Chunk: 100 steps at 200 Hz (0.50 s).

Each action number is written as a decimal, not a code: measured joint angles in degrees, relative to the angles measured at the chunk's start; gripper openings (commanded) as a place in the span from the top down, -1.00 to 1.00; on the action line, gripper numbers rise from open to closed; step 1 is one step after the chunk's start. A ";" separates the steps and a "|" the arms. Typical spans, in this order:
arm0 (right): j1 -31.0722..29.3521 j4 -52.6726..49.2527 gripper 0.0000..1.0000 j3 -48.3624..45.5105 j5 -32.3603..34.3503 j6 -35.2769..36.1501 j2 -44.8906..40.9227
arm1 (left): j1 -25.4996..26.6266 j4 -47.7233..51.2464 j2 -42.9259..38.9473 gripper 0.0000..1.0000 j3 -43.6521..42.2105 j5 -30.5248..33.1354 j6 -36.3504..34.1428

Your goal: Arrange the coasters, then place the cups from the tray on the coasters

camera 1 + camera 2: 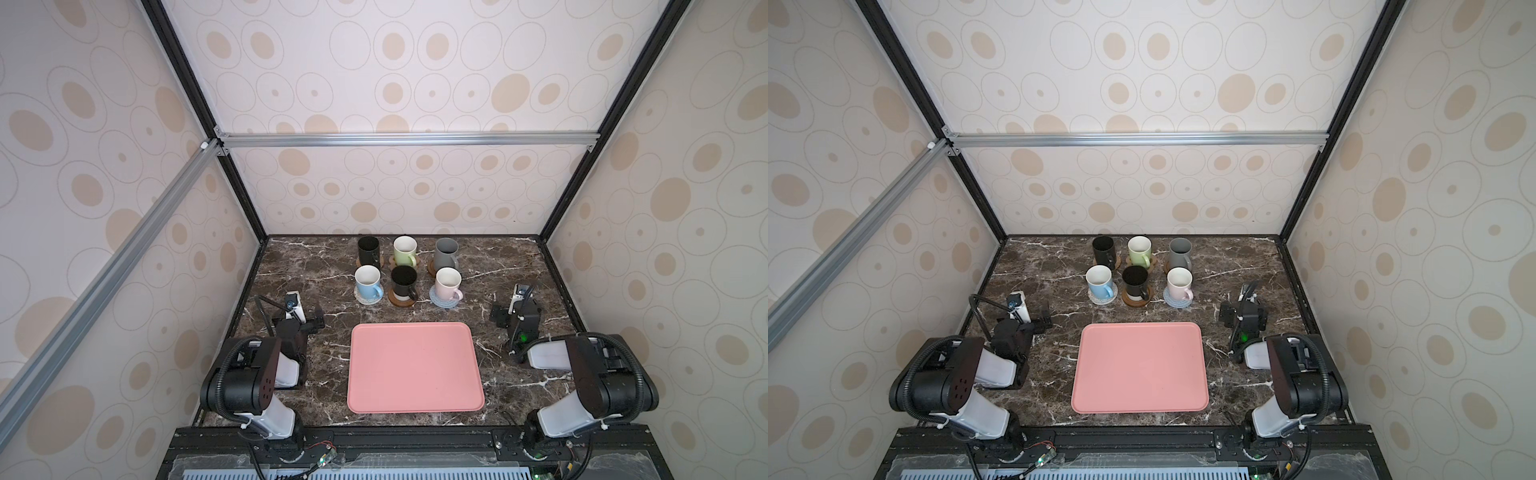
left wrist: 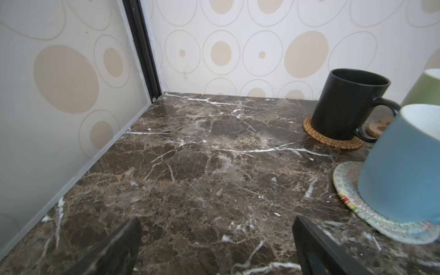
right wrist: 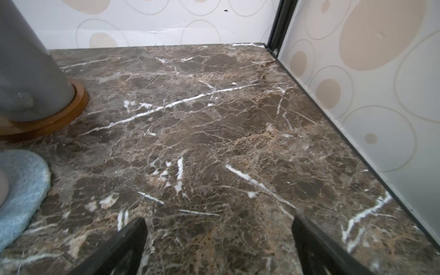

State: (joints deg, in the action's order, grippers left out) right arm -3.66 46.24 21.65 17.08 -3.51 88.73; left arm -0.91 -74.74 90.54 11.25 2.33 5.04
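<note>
- Tray (image 1: 415, 368): one, pink, lying flat on the marble tabletop (image 1: 299, 266) at the near side between your two arms. Its surface shows bare pink from rim to rim.
- Back row, left to right in both top views: back black cup (image 1: 368, 249) on the rattan coaster (image 2: 333, 140); light green cup (image 1: 405, 250) on the paw-shaped coaster (image 2: 378, 127); grey cup (image 1: 446, 253) on the back wooden coaster (image 3: 71, 112).
- Front row, same order: light blue cup (image 1: 368, 282) on the beige woven coaster (image 2: 352, 204); front black cup (image 1: 404, 283) on the front wooden coaster (image 1: 402, 300); pink cup (image 1: 448, 284) on the grey-blue woven coaster (image 3: 21, 185).
- All six cups stand upright, mouths up. The green, blue and pink ones show white insides; the dark interiors are too dim to read.
- Your left gripper (image 2: 216, 221): jaws spread wide, grasping nothing, low over bare marble left of the cups.
- Your right gripper (image 3: 217, 221): jaws spread wide, grasping nothing, low over bare marble right of the cups.
</note>
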 measured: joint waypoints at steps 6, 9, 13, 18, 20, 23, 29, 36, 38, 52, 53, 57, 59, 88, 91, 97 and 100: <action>-0.02 0.07 -0.99 0.04 -0.33 0.13 0.00 | 0.02 -0.15 0.00 -1.00 0.22 -0.22 -0.20; -0.02 0.11 -1.00 0.09 -0.48 0.17 0.00 | 0.02 -0.17 0.00 -1.00 0.33 -0.35 -0.26; -0.02 0.26 -0.99 0.15 -0.63 0.24 0.00 | 0.02 -0.39 0.02 -1.00 0.39 -0.44 -0.39; -0.02 0.33 -0.99 0.24 -0.79 0.35 0.00 | 0.04 -0.57 0.04 -1.00 0.46 -0.55 -0.48; -0.02 0.44 -0.99 0.24 -0.85 0.39 0.00 | 0.04 -0.61 0.04 -1.00 0.48 -0.63 -0.50; -0.02 0.55 -1.00 0.28 -0.85 0.42 0.00 | 0.04 -0.66 0.04 -1.00 0.48 -0.68 -0.55; -0.02 0.57 -0.99 0.37 -0.96 0.44 0.00 | 0.07 -0.79 0.04 -1.00 0.48 -0.74 -0.66; -0.02 0.50 -1.00 0.48 -1.05 0.44 0.00 | 0.11 -1.01 0.04 -1.00 0.48 -0.74 -0.79; -0.02 0.50 -0.99 0.50 -1.09 0.46 0.00 | 0.11 -1.01 0.04 -1.00 0.48 -0.74 -0.81; -0.02 0.55 -0.99 0.59 -1.33 0.57 0.00 | 0.17 -1.20 0.04 -1.00 0.48 -0.76 -0.98; -0.02 0.55 -0.99 0.59 -1.36 0.57 0.00 | 0.17 -1.22 0.04 -1.00 0.48 -0.76 -1.01; -0.02 0.55 -1.00 0.59 -1.49 0.61 0.00 | 0.17 -1.27 0.04 -1.00 0.48 -0.79 -1.05; -0.02 0.55 -0.99 0.59 -1.49 0.61 0.00 | 0.17 -1.27 0.04 -1.00 0.48 -0.79 -1.05; -0.02 0.52 -0.99 0.59 -1.92 0.81 0.00 | 0.17 -1.49 0.04 -1.00 0.48 -0.79 -1.31; -0.02 0.52 -1.00 0.59 -1.92 0.83 0.00 | 0.17 -1.49 0.04 -1.00 0.48 -0.79 -1.31; -0.02 0.52 -1.00 0.59 -1.95 0.85 -0.02 | 0.17 -1.51 0.04 -1.00 0.48 -0.81 -1.36; -0.02 0.52 -1.00 0.59 -1.95 0.87 -0.02 | 0.17 -1.51 0.04 -1.00 0.48 -0.79 -1.38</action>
State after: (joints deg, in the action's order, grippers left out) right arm -3.68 46.76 22.24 15.14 -2.63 88.71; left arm -0.73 -76.25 90.59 11.73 1.54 3.66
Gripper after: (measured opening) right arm 0.997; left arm 0.999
